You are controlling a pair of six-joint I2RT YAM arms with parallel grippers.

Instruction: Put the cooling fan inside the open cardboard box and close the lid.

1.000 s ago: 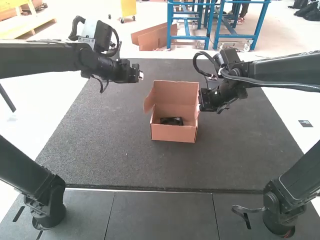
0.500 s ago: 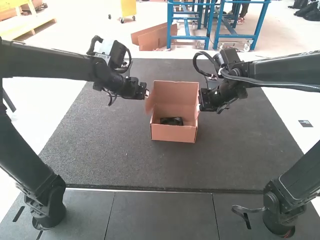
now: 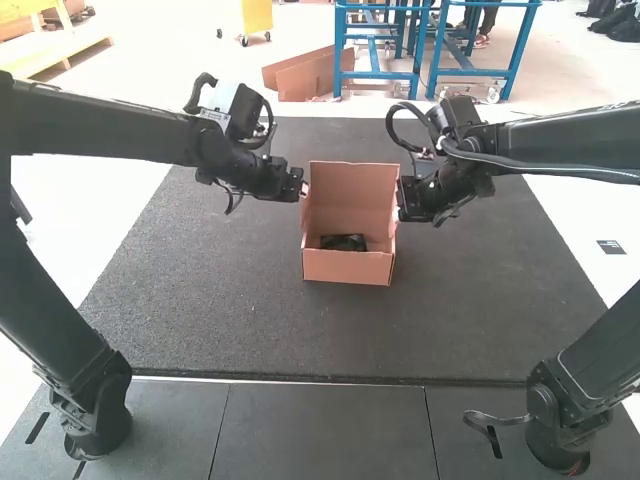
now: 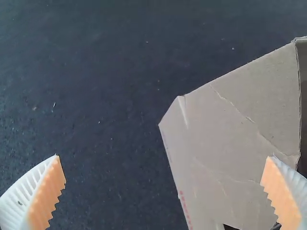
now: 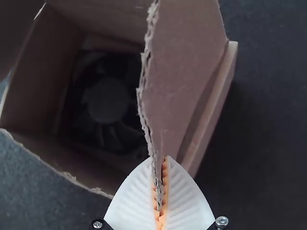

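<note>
The cardboard box point(image 3: 345, 262) stands in the middle of the dark mat, its lid point(image 3: 350, 185) upright at the back. The black cooling fan point(image 3: 343, 241) lies flat inside it, and the right wrist view looks down on the fan point(image 5: 105, 110). My right gripper point(image 3: 402, 200) is at the box's right side, shut on the edge of the right side flap point(image 5: 184, 72). My left gripper point(image 3: 297, 184) is at the box's left side and open. The left side flap point(image 4: 235, 153) stands between its spread fingers point(image 4: 43, 196), close to one of them.
The dark mat point(image 3: 200, 290) runs well beyond the box on every side. The white floor borders the mat left and right. Both arm bases stand at the near edge of the table.
My left arm has swung right and down to the box's left side flap, which now stands more upright. The right arm has kept still, holding the right flap.
</note>
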